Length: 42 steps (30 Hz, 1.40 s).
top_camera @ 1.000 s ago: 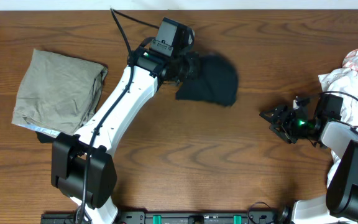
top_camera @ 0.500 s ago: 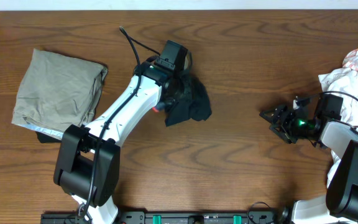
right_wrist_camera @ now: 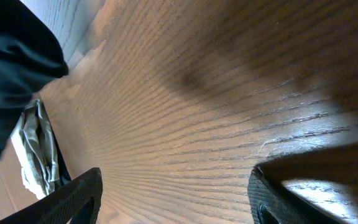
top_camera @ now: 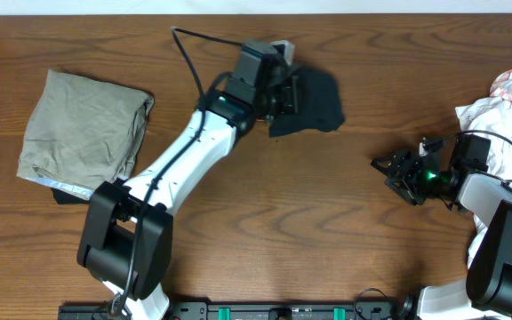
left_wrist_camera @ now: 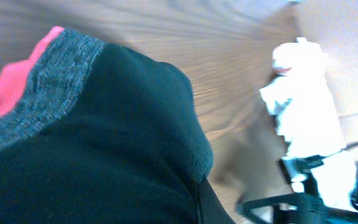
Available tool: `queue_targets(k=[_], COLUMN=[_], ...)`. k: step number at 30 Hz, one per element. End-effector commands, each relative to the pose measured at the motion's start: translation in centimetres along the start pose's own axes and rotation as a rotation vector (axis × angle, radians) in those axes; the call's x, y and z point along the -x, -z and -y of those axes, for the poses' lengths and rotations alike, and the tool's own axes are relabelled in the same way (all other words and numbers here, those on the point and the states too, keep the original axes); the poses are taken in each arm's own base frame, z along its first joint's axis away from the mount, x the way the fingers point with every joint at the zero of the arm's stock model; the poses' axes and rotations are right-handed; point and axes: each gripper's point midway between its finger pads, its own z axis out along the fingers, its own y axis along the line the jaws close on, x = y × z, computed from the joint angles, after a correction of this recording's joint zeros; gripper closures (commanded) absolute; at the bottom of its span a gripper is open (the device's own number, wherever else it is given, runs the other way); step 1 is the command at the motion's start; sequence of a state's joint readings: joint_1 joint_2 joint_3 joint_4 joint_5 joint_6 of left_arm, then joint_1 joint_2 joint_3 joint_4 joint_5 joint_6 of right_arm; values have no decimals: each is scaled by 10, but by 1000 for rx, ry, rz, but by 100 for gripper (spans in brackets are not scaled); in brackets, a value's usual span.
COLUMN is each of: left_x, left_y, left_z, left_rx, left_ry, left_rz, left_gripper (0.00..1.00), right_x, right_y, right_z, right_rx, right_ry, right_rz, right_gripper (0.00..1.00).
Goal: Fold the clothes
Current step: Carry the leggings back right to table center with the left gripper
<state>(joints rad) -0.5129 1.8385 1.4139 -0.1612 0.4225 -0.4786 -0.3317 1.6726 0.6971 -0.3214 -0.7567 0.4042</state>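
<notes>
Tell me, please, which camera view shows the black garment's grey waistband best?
The left wrist view: the grey waistband and its orange-red edge fill the upper left. Overhead, only the black garment shows at the left gripper, no waistband. The right wrist view catches just its black cloth at the left edge.

Black soft fabric garment (top_camera: 316,100) matt, fine knit, heathered grey band; brown wood-grain surface (top_camera: 309,222) smooth, slight sheen; khaki-grey folded cloth (top_camera: 83,129) matt, creased
</notes>
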Motion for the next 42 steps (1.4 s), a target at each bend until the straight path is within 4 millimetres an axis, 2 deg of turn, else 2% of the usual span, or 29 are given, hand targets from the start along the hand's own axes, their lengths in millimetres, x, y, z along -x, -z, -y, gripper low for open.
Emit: queue_targets(k=[1,3,7,14,19,23,28,34,35,37,39,42], left_x=[6,5,-1,-16,-50,-70,-68,-65,-65,-68,-71,-76], left_y=[11,9,5,-14,-31,-37,-27,-21,-20,-19,-18,-16], left_z=[47,56,58,41,10,-31,-72,-85,-86,-87,-89,-91], left_rx=[-108,-127,-113,-80,9,171,360,392,395,400,407,416], left_ry=[-39,-56,-61,-40,-23,-2,-65,-50,-48,-46,-46,-62], left_rz=[32,40,35,-19,-139,-200,-189,-192,-195,-205,-219,-246], left_gripper=[94,94,94,94,94,94,94,94,92,77,67,64], right_x=[-9,-9,-9,-10,-10,-11,-12,-11,-12,-12,-12,-12], right_y=[-5,-5,-5,-5,-5,-5,-5,-5,-5,-5,-5,-5], right_z=[32,32,32,32,32,32,32,32,32,32,33,32], right_rx=[-109,-109,-109,-108,-110,-111,-112,-111,-112,-112,-112,-112], right_ry=[-35,-35,-35,-36,-39,-41,-43,-43,-43,-43,-44,-43], right_rz=[-10,-10,-10,-11,-14,-16,-19,-18,-18,-19,-19,-19], right_gripper=[26,25,25,25,26,25,25,25,25,25,25,25])
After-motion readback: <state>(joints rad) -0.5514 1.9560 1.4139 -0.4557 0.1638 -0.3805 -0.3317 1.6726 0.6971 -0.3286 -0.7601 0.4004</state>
